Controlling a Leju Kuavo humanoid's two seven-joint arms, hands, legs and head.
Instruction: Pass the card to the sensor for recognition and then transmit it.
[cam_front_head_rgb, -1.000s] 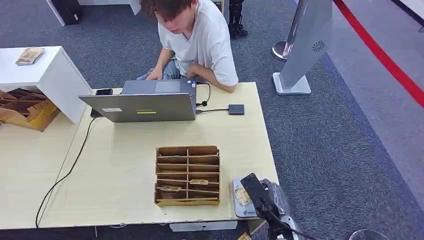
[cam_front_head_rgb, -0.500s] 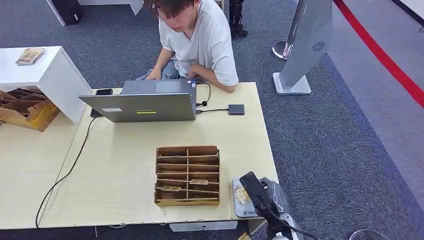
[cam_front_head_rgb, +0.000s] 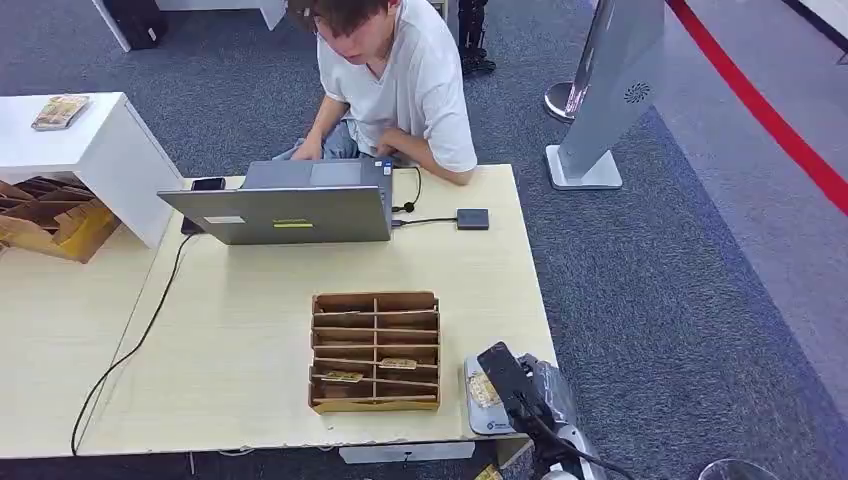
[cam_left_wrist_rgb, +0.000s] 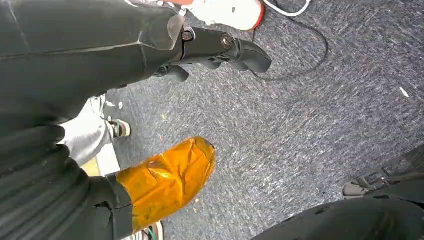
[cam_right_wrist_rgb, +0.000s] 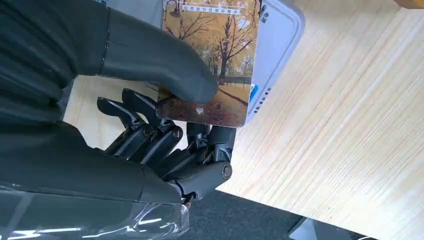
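Right hand (cam_right_wrist_rgb: 165, 125) pinching autumn-scene card (cam_right_wrist_rgb: 215, 60) over white sensor (cam_right_wrist_rgb: 280, 45), tabletop (cam_front_head_rgb: 250, 330) corner at 5 o'clock, left hand (cam_left_wrist_rgb: 220, 47) hanging, fingers open, holding nothing.

One laptop (cam_front_head_rgb: 290, 205) stands on the counter (cam_front_head_rgb: 230, 330), with one small dark sensor box (cam_front_head_rgb: 473, 219) beside it and one phone (cam_front_head_rgb: 208, 184) behind it. One cardboard organiser (cam_front_head_rgb: 375, 350) holds two cards. One card (cam_right_wrist_rgb: 215, 60) sits over one white reader (cam_front_head_rgb: 482, 420). One person (cam_front_head_rgb: 395, 80) sits there.
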